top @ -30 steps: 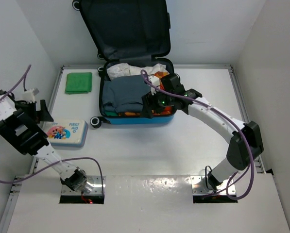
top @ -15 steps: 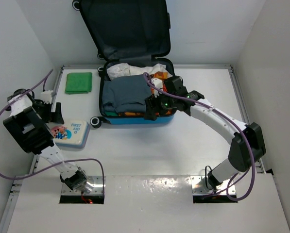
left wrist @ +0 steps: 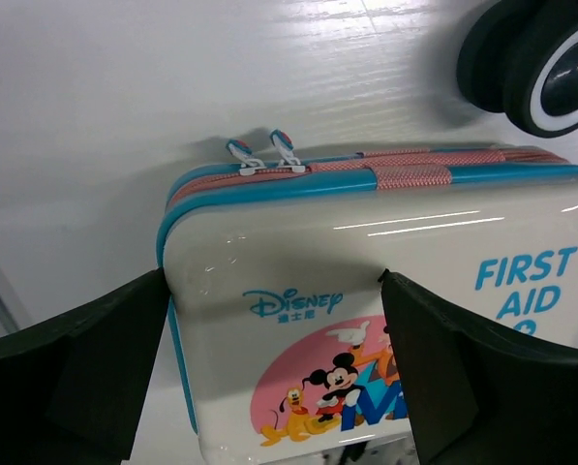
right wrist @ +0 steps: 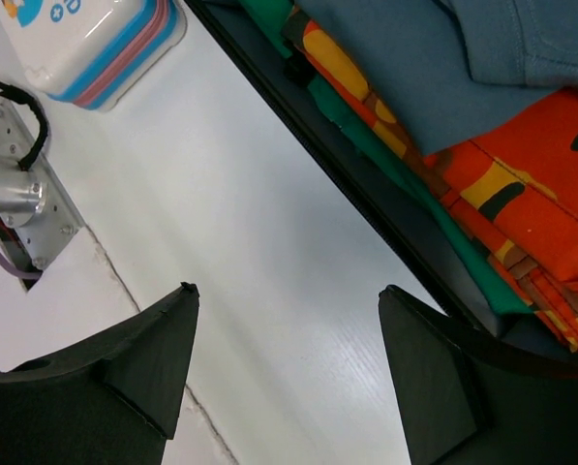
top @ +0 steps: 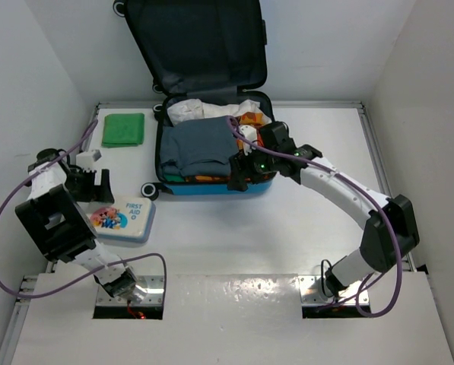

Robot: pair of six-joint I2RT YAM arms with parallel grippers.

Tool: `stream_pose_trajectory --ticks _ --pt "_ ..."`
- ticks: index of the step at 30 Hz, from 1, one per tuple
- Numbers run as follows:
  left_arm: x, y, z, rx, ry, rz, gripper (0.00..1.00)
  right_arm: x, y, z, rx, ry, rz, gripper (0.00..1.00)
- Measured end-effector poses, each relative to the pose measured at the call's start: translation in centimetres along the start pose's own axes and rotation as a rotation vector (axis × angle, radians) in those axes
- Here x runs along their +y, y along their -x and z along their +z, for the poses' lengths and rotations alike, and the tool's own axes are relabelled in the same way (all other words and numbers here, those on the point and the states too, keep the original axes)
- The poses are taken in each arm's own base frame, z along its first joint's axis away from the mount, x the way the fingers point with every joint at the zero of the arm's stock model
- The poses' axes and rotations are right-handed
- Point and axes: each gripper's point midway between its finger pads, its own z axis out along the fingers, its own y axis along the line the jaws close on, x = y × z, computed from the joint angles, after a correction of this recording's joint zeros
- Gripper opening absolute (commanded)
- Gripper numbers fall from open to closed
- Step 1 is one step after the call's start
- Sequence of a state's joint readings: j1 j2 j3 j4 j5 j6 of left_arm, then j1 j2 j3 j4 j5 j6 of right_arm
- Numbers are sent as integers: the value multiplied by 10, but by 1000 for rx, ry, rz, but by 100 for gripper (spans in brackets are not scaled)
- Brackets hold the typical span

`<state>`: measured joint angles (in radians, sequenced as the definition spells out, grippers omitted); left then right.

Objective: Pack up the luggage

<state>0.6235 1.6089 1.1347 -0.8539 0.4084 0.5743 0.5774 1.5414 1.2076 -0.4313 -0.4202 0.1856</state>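
The blue luggage (top: 211, 188) lies open at the table's back, its dark lid (top: 196, 42) leaning on the wall. It holds a grey-blue garment (top: 196, 148), white clothing (top: 187, 112) and orange patterned cloth (top: 251, 120). The white first-aid box (top: 122, 219) lies on the table to its left. My left gripper (top: 93, 186) is open over the box's left end (left wrist: 269, 320): one finger is beside the end, the other in front of the box's face. My right gripper (top: 239, 171) is open and empty at the luggage's front rim (right wrist: 385, 213).
A folded green cloth (top: 124, 129) lies at the back left of the table. A luggage wheel (left wrist: 550, 68) stands just beyond the box. White walls close in on both sides. The arms' base plates (top: 128, 296) sit at the near edge.
My left gripper has moved right, onto the first-aid box. The box has slid right and nearer and turned a little. My right gripper has barely shifted.
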Motion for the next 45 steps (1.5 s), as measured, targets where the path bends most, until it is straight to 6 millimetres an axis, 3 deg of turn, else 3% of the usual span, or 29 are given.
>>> stream_pose_trajectory --ticks 5,10,14,18,26,32,39,45 --pt "0 -9 -14 7 -8 -109 94 2 -12 -6 9 4 48 74" --pt "-2 -28 -33 32 -25 -144 94 8 -36 -19 24 32 142 75" --pt "-13 -50 -36 57 -77 -163 94 11 -61 -25 49 57 244 78" --pt "-20 -55 -37 61 -120 -176 94 11 -76 -28 68 76 376 82" --pt "-49 -45 -21 106 -219 -90 92 -3 -97 -34 39 73 632 89" --pt "-81 -26 -6 130 -260 17 87 -1 -91 -40 4 76 665 89" --pt "-91 -21 2 134 -254 40 85 0 -93 -39 5 53 738 89" --pt "-106 -17 11 140 -246 62 81 23 -112 -23 10 20 699 85"
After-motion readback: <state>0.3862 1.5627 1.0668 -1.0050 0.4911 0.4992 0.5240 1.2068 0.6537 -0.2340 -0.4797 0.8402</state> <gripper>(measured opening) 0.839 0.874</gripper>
